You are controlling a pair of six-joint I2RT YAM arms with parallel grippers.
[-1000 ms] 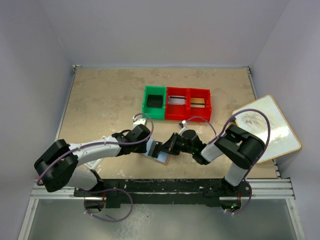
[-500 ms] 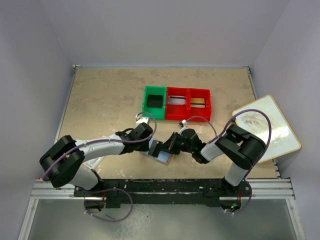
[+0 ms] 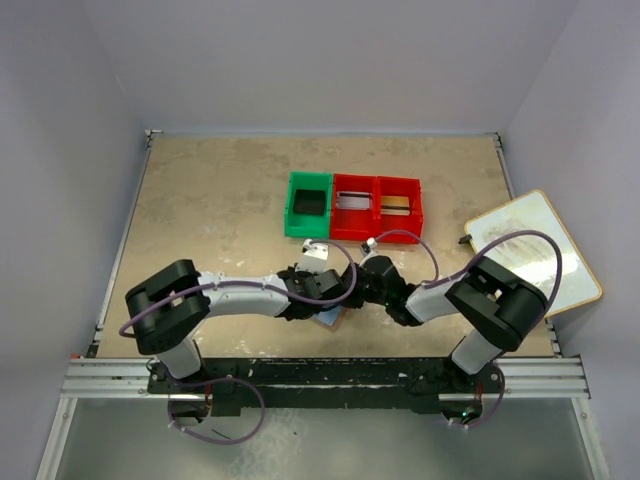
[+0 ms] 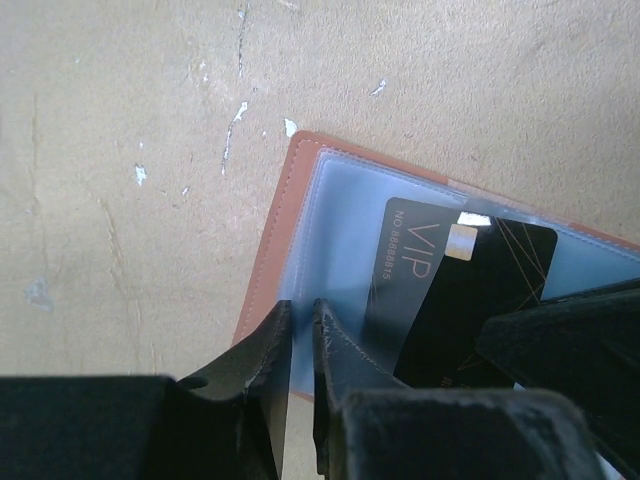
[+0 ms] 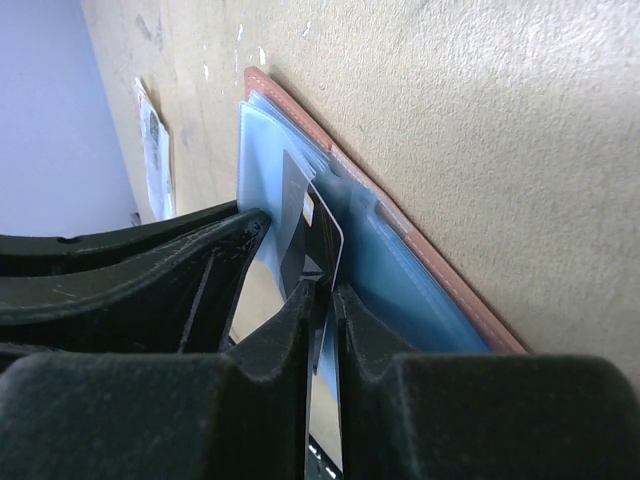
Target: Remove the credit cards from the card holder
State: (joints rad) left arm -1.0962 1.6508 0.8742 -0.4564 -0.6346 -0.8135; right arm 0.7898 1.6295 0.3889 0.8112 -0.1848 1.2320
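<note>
Swinging in from the left over the last second, the left gripper (image 3: 318,290) now sits right beside the right gripper (image 3: 348,285), where before the two stood a little apart. Both are over the small reddish-brown, leather-like folding card holder (image 4: 272,235).

The card holder lies open and flat on the tan table (image 3: 200,200), near its front edge between the two arm bases. From above it is mostly hidden under the grippers. Its clear, light blue-grey inner sleeve holds a black card printed VIP (image 4: 440,290), lying askew. How far the card is out of its pocket cannot be told.

The left gripper's jaws are narrow, closed on the near edge of the card holder with the lining between the fingers (image 4: 265,345). The right gripper's jaws (image 5: 322,290) are drawn to a thin slit, pinching the edge of the black card.

Toward the far side stand a green plastic bin (image 3: 290,205) and two red plastic bins (image 3: 376,205), side by side and touching. One red bin holds something pale and flat, the other something tan. Both are too small to identify.
</note>
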